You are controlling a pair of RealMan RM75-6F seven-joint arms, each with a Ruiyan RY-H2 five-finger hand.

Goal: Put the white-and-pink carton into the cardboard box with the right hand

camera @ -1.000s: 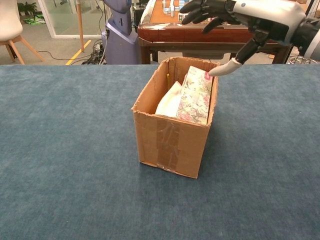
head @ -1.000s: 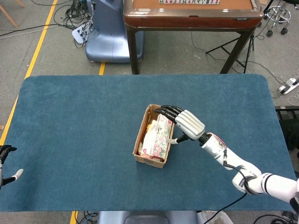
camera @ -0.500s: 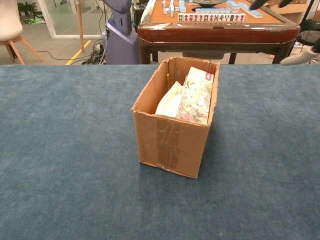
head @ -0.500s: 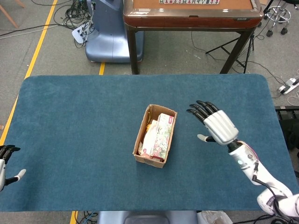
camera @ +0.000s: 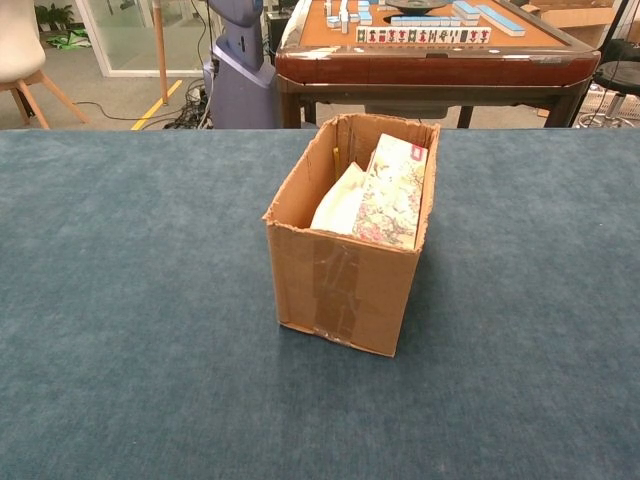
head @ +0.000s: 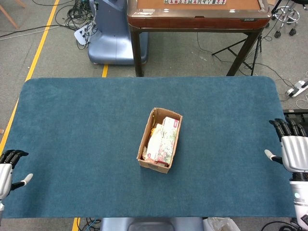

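The white-and-pink carton [head: 165, 137] [camera: 392, 195] with a floral print stands on edge inside the open cardboard box [head: 144, 144] [camera: 335, 285], leaning on its right wall beside a pale packet. My right hand [head: 292, 148] hovers at the table's right edge, far from the box, fingers spread and holding nothing. At the left edge my left hand [head: 6, 172] is likewise open and empty. Neither hand appears in the chest view.
The box stands mid-table on the blue cloth [head: 86, 125]. Behind the table are a wooden mahjong table [head: 197, 12] [camera: 430, 55], a blue-grey machine base [head: 108, 33] and floor cables. A white chair [camera: 25, 50] stands at the far left.
My right hand has let go of the carton, lifted from the box and drawn back to the table's right edge. The carton stays in the box. The left hand barely shifted.
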